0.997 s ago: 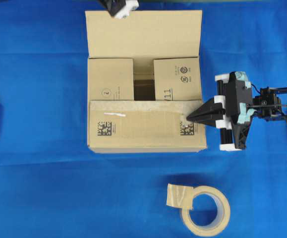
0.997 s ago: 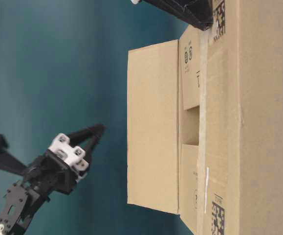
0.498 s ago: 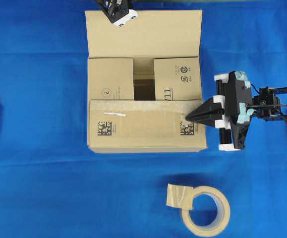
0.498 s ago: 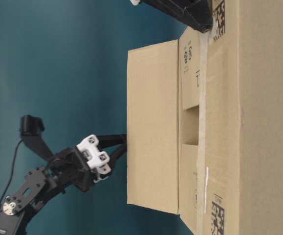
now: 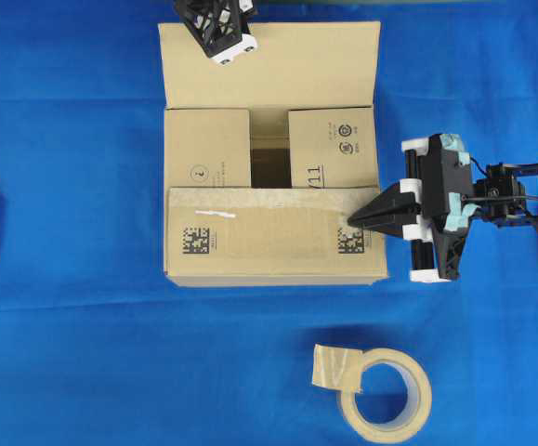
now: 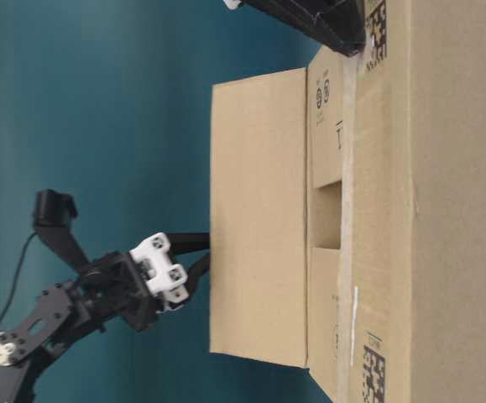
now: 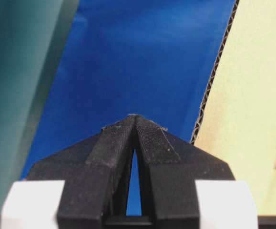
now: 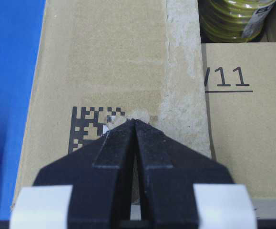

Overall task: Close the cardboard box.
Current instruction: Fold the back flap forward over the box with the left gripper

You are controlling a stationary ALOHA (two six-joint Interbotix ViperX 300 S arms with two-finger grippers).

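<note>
Your left gripper (image 6: 199, 257), fingers together, reached the rear flap (image 6: 259, 218) and nudged it inward, while the right gripper (image 5: 354, 220), also closed, pinned the front flap (image 5: 269, 232) of the cardboard box (image 5: 273, 269).

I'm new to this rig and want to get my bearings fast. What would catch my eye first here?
The big cardboard box at the middle of the blue cloth, its far flap open and the near flap folded down. The right gripper, shut, rests its tip on that near flap by a QR print, while the left gripper, also shut, is against the open far flap's outer side. A tape roll lies near the front edge.
</note>
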